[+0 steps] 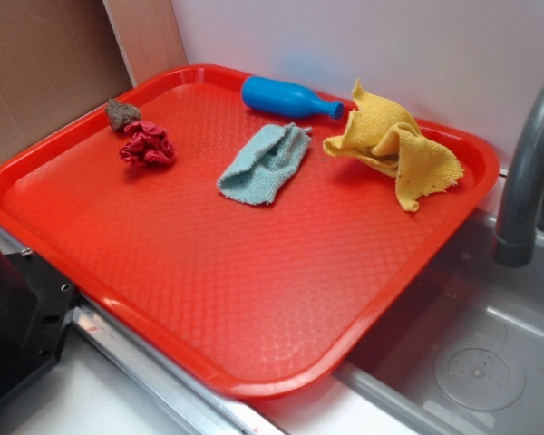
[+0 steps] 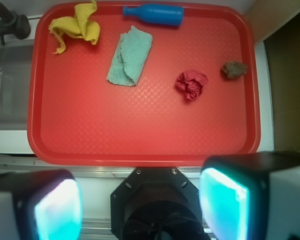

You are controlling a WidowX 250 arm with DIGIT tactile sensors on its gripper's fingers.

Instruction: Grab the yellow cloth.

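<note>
On red tray [image 1: 91, 236]: yellow cloth [image 1: 394, 145].

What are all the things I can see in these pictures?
yellow cloth: one, mustard yellow, crumpled in a far corner of the tray, nearest the tap
blue-green cloth: one, pale blue-green, folded, mid-tray beside the yellow cloth
blue bottle: one, blue, lying on its side along the tray's far edge
red fabric bundle: one, red, scrunched, on the tray's other side from the yellow cloth
brown lump: one, grey-brown, next to the red bundle; what it is, I cannot tell
tray: one, red, holds all of these
tap: one, grey, beside the tray over a metal sink
hand: one, black with glowing teal fingers, open, off the tray's near edge, holding nothing
</note>
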